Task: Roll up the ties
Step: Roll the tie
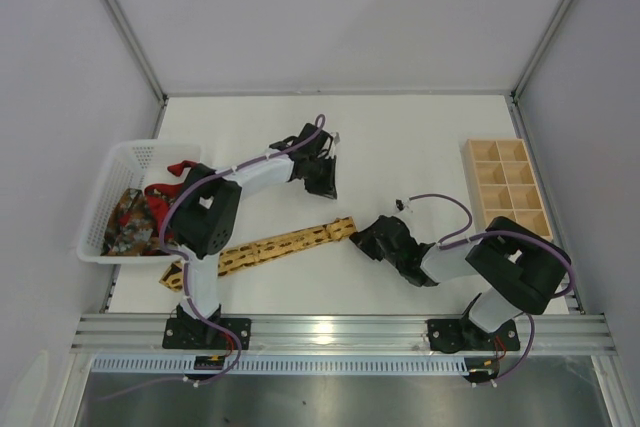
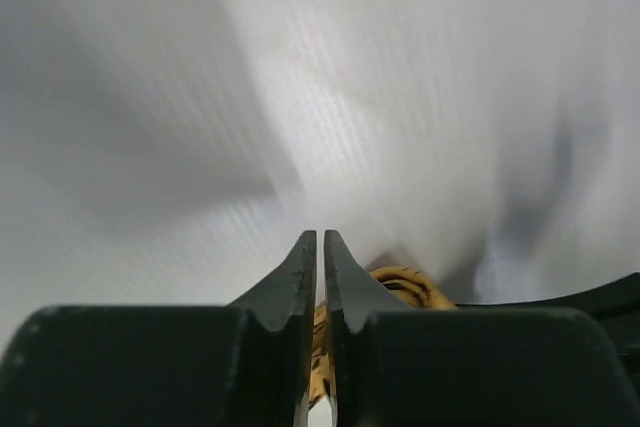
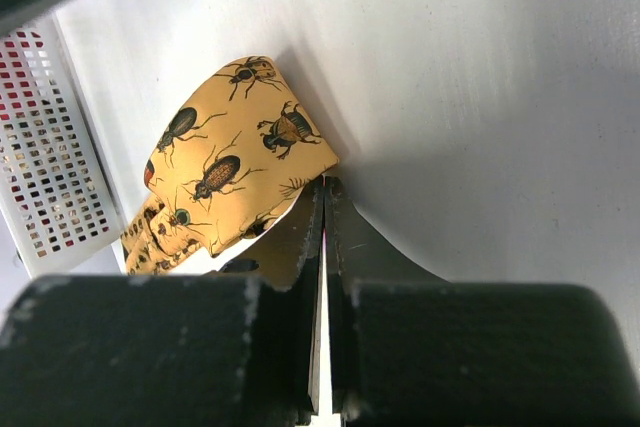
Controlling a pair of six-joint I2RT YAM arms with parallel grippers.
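Observation:
The yellow-gold tie [image 1: 280, 244] lies flat on the table, running diagonally from near the left arm's base to the middle. Its wide end, printed with beetles [image 3: 235, 147], rests against my right gripper [image 3: 322, 185], which is shut on the tie's corner [image 1: 362, 239]. My left gripper [image 1: 327, 187] hovers a little beyond that end. Its jaws [image 2: 320, 239] stand a thin slit apart, and yellow fabric [image 2: 408, 287] shows behind and through the slit; whether it is pinched is unclear. The red tie [image 1: 176, 168] and the dark patterned tie [image 1: 128, 222] lie in a basket.
The white mesh basket [image 1: 118, 159] stands at the table's left edge, also seen in the right wrist view [image 3: 50, 157]. A wooden box with compartments [image 1: 507, 187] sits at the right. Grey walls close the table on three sides.

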